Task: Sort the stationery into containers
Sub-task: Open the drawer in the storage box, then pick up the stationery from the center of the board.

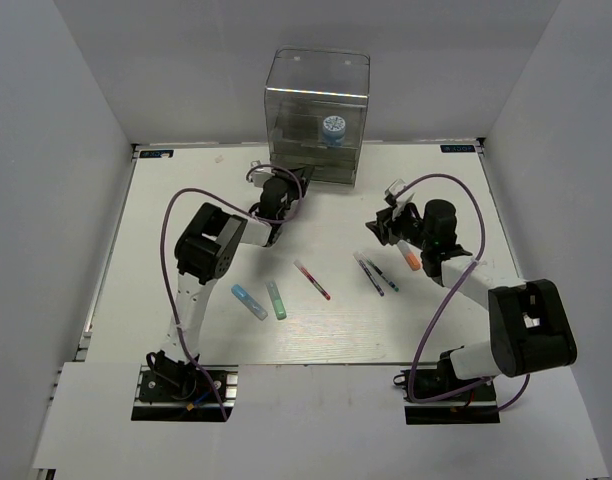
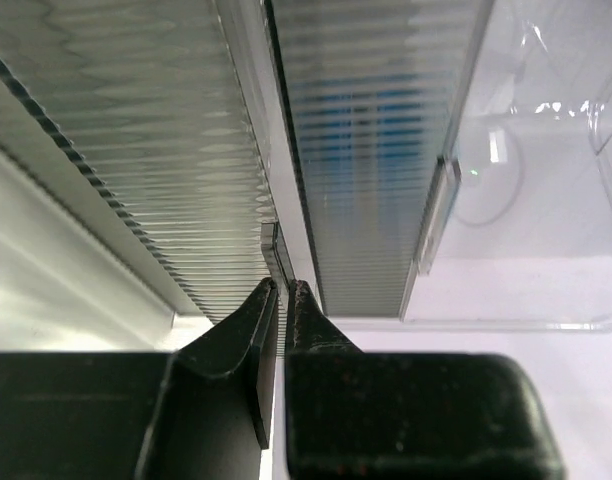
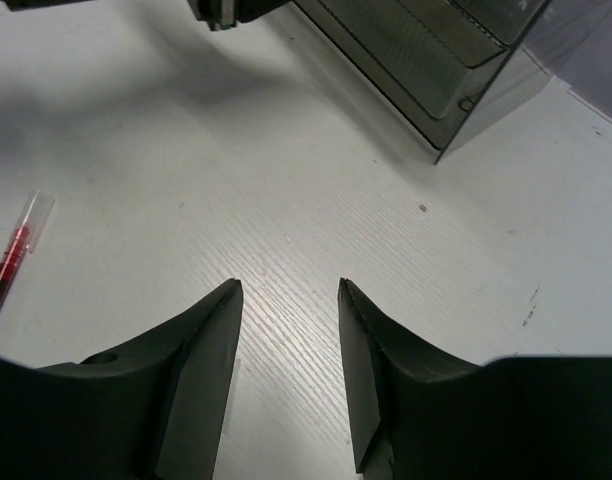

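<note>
Table [image 1: 186, 330], white, wood-grain. Nearest row, L of centre: blue marker [image 1: 249, 301] and green marker [image 1: 276, 299], both short, clear-capped, lying side by side but apart, angled.

Next back, mid-table: red pen [image 1: 313, 280], thin, clear cap, diagonal. To its R, 2 dark pens [image 1: 369, 272], thin, near-parallel, just beside each other.

Orange marker [image 1: 409, 257]: short, orange tip, lies close against the R wrist; touching or not, can't tell.

R gripper [image 3: 289, 287]: fingers apart, nothing between them, well above bare table, aimed toward the box corner. Red pen at the L edge of the wrist view, well clear of the fingers.

L gripper [image 2: 281, 288]: at the box's lower front, fingers pinched nearly together on a thin dark lip [image 2: 276, 250] sticking out from the ribbed drawer fronts.

Box [image 1: 316, 90]: far centre, against the back wall, tall, clear top, darker lower part w/ stacked drawers.

Jar [image 1: 333, 127]: small, round, blue-and-white, inside the box, upper part, seen thru the clear wall
</note>
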Controlling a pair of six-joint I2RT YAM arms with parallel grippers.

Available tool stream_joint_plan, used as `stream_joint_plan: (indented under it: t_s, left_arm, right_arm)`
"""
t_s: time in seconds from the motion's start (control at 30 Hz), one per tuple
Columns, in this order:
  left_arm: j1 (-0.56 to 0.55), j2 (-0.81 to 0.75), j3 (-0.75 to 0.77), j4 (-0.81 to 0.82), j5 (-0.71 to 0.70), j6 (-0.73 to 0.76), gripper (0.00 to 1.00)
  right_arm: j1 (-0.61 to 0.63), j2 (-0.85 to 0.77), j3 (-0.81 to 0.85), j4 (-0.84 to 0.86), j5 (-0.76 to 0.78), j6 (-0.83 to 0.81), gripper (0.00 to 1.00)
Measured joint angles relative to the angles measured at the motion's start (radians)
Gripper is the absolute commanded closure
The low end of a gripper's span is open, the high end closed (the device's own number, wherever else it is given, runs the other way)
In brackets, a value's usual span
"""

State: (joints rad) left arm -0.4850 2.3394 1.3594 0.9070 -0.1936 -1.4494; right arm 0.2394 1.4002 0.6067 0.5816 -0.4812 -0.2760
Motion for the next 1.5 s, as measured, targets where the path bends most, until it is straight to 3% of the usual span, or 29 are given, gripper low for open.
stream_joint_plan:
  t_s: [0.3, 0.53, 0.57, 0.6, 0.67, 0.7, 0.8, 0.9, 1.1, 1.5]
  left_arm:
    - [-0.008, -0.116, -0.186, 0.038, 0.029, 0.020, 1.00]
    - [-0.008, -0.212, -0.252, -0.068, 0.056, 0.091, 1.00]
    - [-0.008, -0.216, -0.252, -0.077, 0.063, 0.097, 0.98]
    - [-0.006, -0.217, -0.252, -0.081, 0.071, 0.100, 0.83]
    - [-0.001, -0.218, -0.243, -0.093, 0.086, 0.108, 0.67]
    - [0.001, -0.218, -0.238, -0.103, 0.094, 0.119, 0.52]
    - [0.006, -0.218, -0.216, -0.167, 0.109, 0.151, 0.36]
    - [0.008, -0.218, -0.212, -0.193, 0.112, 0.171, 0.28]
    - [0.012, -0.240, -0.219, -0.256, 0.131, 0.219, 0.24]
    - [0.013, -0.496, -0.266, -0.558, 0.135, 0.423, 0.16]
  right_arm:
    - [-0.011, -0.026, 0.000, -0.094, 0.060, 0.013, 0.46]
    - [-0.014, -0.033, 0.000, -0.190, 0.122, 0.015, 0.43]
    - [-0.016, -0.033, 0.000, -0.204, 0.133, 0.015, 0.43]
    - [-0.016, -0.032, 0.003, -0.220, 0.142, 0.014, 0.42]
    - [-0.018, -0.031, 0.008, -0.251, 0.159, 0.011, 0.40]
    - [-0.018, -0.029, 0.013, -0.265, 0.168, 0.008, 0.39]
    - [-0.019, -0.012, 0.034, -0.301, 0.193, 0.002, 0.39]
    - [-0.026, 0.006, 0.057, -0.331, 0.218, -0.001, 0.39]
    - [-0.043, 0.022, 0.086, -0.388, 0.261, -0.006, 0.43]
    - [-0.076, 0.143, 0.159, -0.520, 0.321, -0.021, 0.47]
